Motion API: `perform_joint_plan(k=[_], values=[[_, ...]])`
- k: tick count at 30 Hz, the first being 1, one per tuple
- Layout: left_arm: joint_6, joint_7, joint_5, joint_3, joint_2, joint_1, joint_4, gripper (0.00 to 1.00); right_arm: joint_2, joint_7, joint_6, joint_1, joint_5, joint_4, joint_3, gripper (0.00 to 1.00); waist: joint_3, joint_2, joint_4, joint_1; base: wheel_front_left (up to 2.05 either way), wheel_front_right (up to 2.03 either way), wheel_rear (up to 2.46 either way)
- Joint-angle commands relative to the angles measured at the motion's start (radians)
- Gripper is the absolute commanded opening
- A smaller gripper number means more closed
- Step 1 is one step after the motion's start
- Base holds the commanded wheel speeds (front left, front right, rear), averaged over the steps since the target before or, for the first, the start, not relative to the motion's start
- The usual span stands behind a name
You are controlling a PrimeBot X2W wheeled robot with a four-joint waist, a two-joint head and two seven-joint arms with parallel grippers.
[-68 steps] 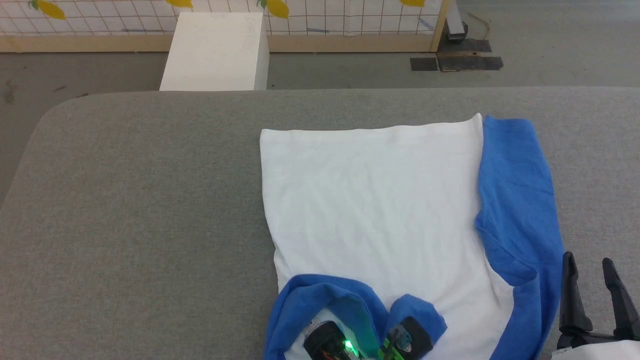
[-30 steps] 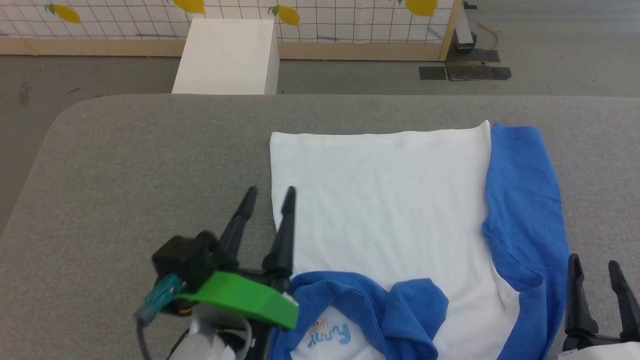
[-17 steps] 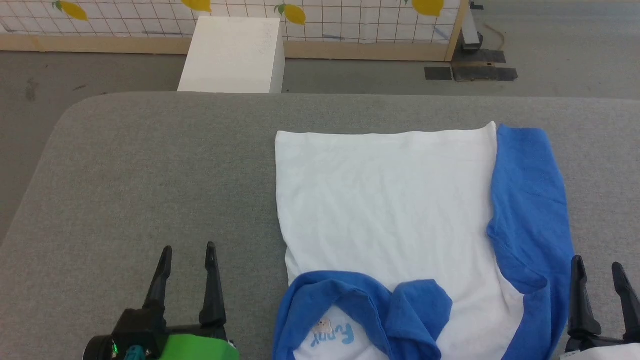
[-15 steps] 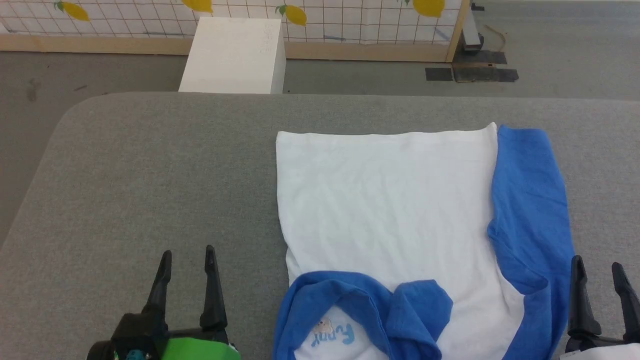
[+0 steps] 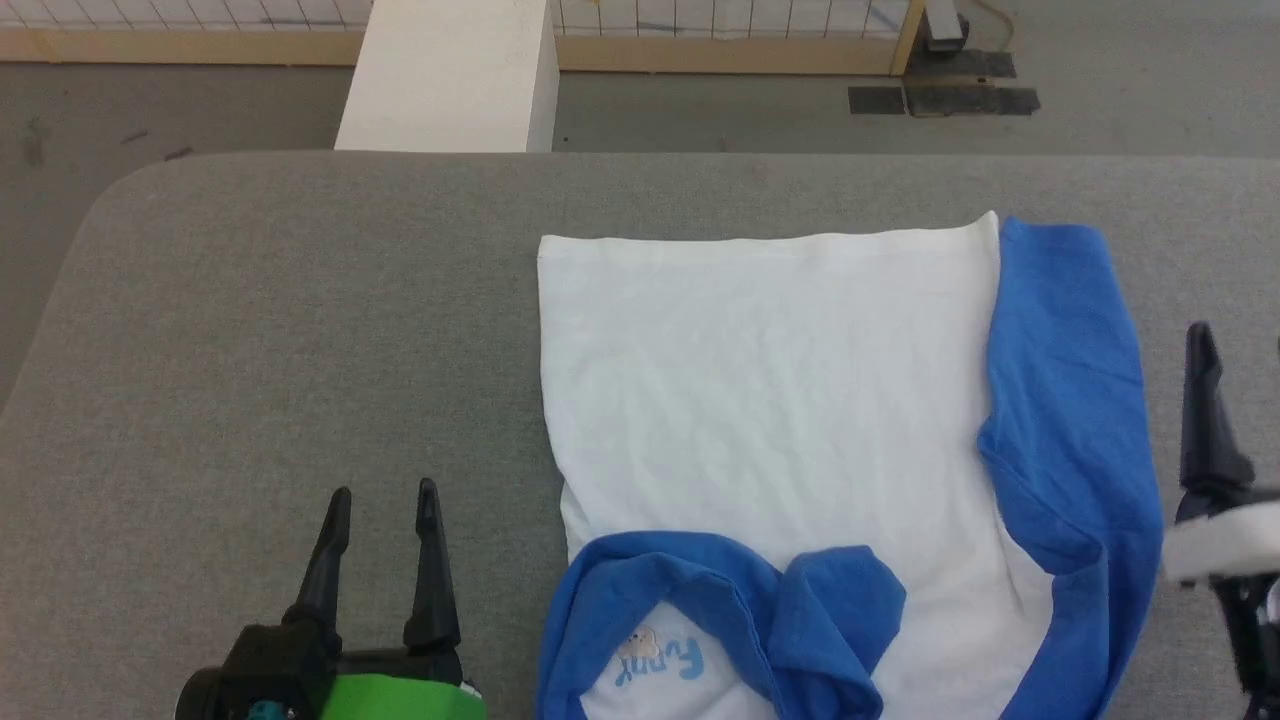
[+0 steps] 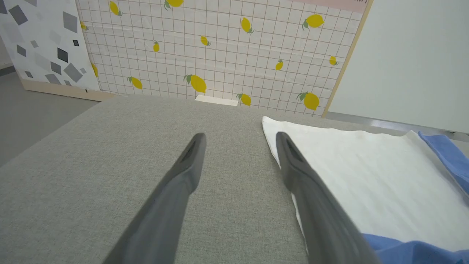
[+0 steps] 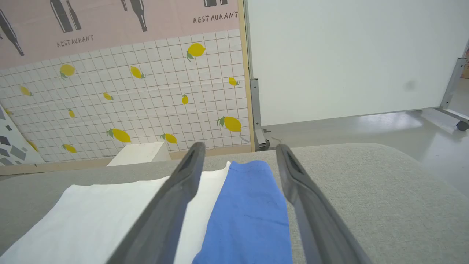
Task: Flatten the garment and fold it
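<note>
Garment [image 5: 770, 400] lay on the grey table [image 5: 300, 300], right of centre, hem toward 12 o'clock, collar toward 6. Your head view gave you the blue lettering [image 5: 675, 662] on the chest; your right wrist view gave you the lemon-print wall [image 7: 146, 95] beyond the table. White body flat, faintly wrinkled. One blue sleeve [image 5: 1070, 400] ran along its 3 o'clock edge, the other sat bunched at 6. Left gripper [image 5: 384, 490] at 7 o'clock, fingers spread, empty. Right gripper [image 5: 1240, 335] at 3 o'clock, spread, near that sleeve.
</note>
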Motion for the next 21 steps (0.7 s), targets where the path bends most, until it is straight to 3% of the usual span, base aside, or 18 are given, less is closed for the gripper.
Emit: perform_joint_plan(k=[1,13,21], values=[[-0.011,-0.003,0.018,0.005,-0.006,-0.021,-0.003,1.0,-0.021,0.04,-0.001,-0.05,-0.007,-0.005,-0.01,1.0,0.038,0.0,-0.012,0.0,0.0,0.0,0.0],[-0.085,-0.004,0.048,-0.003,-0.046,-0.103,0.015,1.0,-0.242,0.457,-0.001,-0.397,0.118,0.172,-0.006,1.0,0.177,0.0,0.012,0.0,0.0,0.0,0.0],[-0.104,-0.004,0.075,-0.007,-0.058,-0.136,0.02,1.0,-0.286,0.63,-0.001,-0.465,0.124,0.311,-0.063,1.0,0.236,0.0,0.06,0.0,0.0,0.0,0.0]])
